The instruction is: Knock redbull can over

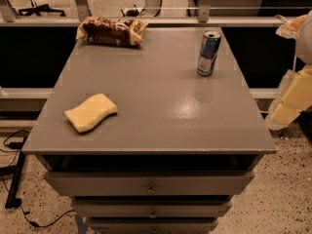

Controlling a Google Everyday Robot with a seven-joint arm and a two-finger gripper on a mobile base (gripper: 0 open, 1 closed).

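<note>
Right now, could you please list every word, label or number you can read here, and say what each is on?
Nothing can be quoted.
redbull can: a red mark, but lettering too blurred to read.
snack bag: print too blurred to read.
sponge: no text.
hand, at the right edge beside the table: no text seen.

Grey surface (161,111) is carrying an upright redbull can (209,53) back right, a snack bag (111,31) back left, a yellow sponge (90,112) front left. End effector (286,110) is hovering off its right edge.
</note>
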